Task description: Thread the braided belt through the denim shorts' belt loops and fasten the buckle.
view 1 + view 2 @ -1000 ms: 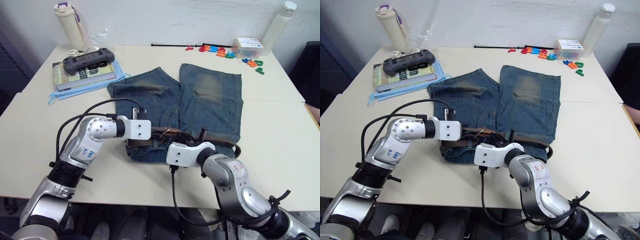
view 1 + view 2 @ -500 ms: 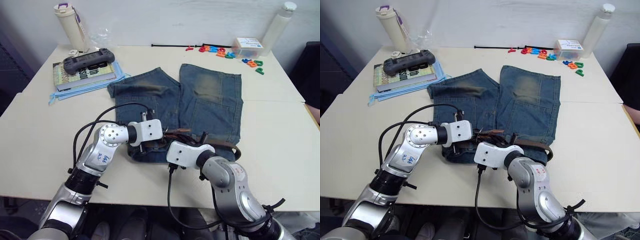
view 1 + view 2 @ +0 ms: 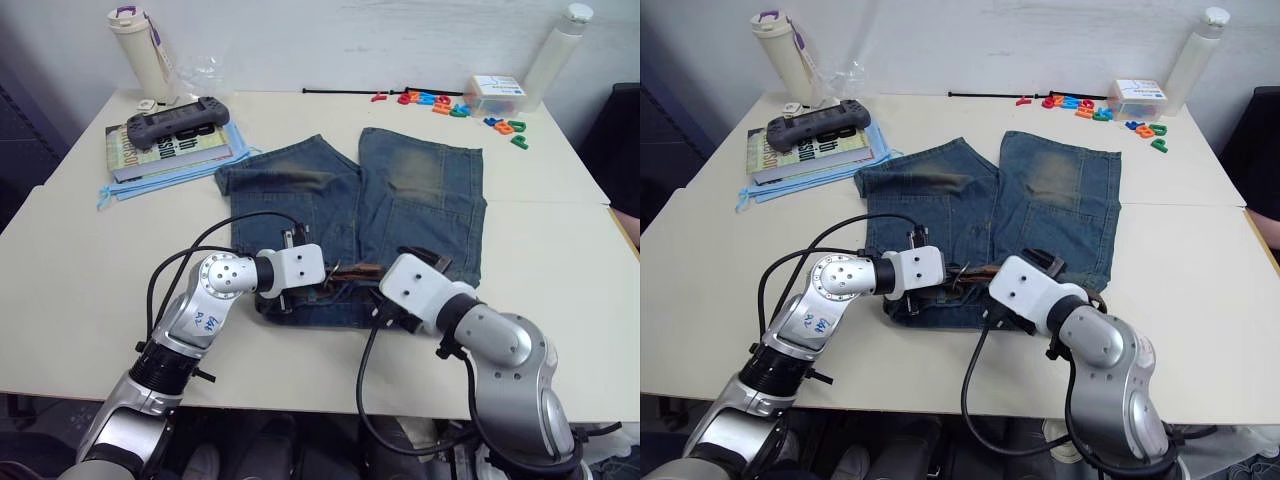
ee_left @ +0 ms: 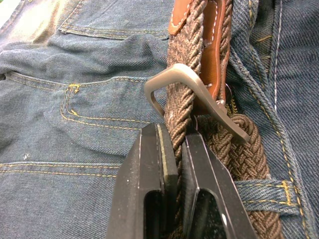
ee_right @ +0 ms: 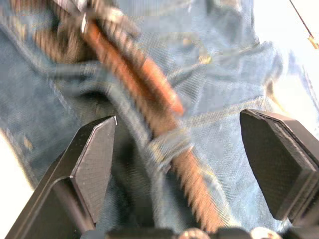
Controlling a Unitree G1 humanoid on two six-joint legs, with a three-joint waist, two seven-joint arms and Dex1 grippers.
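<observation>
Since a second earlier, the right gripper (image 5: 184, 164) had let go and swung off toward the right end of the waistband, fingers spread wide above the strap, while the left arm had slid inward to the middle. One braided belt (image 4: 187, 104), a brown woven strap with a smooth tan leather tip, lay along the waistband of one pair of denim shorts (image 3: 420, 190), faded blue with two pale worn patches. The left gripper (image 4: 175, 149) pinched the braid just beside the single brushed-silver buckle (image 4: 197, 97), a rectangular metal frame the strap passed through. One blue belt loop (image 4: 259, 191) crossed the braid nearby. Farther back sat one grey game controller (image 3: 180, 118) on books, two white bottles (image 3: 140, 50), and scattered bright plastic letters (image 3: 445, 103).
</observation>
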